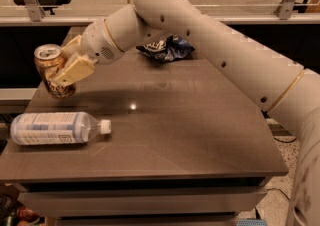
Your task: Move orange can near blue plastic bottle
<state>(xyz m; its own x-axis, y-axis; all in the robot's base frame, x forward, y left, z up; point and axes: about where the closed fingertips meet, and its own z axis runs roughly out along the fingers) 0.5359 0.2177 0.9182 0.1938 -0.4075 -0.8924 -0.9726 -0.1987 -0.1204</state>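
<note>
The orange can, copper-coloured with a silver top, is upright at the left side of the table, held in my gripper. The tan fingers are shut around its body, and it appears slightly lifted or just at the table surface. The blue plastic bottle, clear with a pale blue-white label and white cap, lies on its side at the table's front left, cap pointing right, just below the can and apart from it.
A dark blue chip bag lies at the back of the table. My white arm reaches across from the right. A rail with metal posts runs behind the table.
</note>
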